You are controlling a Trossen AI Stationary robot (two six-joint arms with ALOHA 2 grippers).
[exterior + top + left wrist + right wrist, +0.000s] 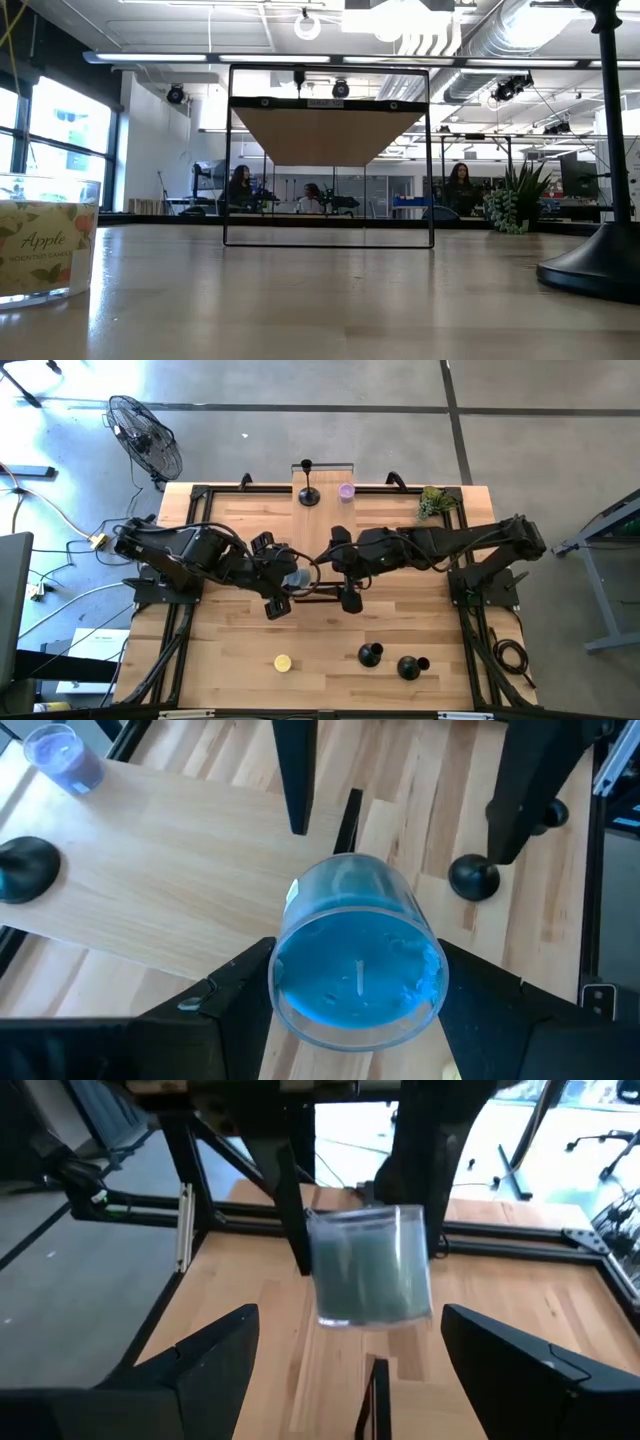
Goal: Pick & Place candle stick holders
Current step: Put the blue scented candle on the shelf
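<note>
Over the middle of a pale wooden table (230, 640), the left gripper (350, 990) clamps its two dark fingers on a clear glass jar holding a blue candle (357, 965), lifted above the boards with its open mouth tipped toward the wrist camera. The right gripper (345, 1350) faces the same jar from the other side, its fingers wide apart and touching nothing, the jar hanging in the gap ahead of them.

The matte-black candle stick holders sit elsewhere: one upright holder (308, 488) on a light wooden platform (328, 510) at the far edge, beside a small lilac candle in a glass (346, 491), and two more bulbous black holders (371, 654) (410, 667) near the front edge, well apart from both grippers. A small yellow candle (283, 662) rests near them, and a glass jar labelled Apple (45, 250) stands close to the table-level camera.

The risks appear plain. The jar is smooth, round and tilted, so it could slip or rotate in the left grip if the arm swings. With both arms crowded over one spot, a hurried handover could knock fingers against glass. And the task's own holders remain untouched while attention rests on a candle.
</note>
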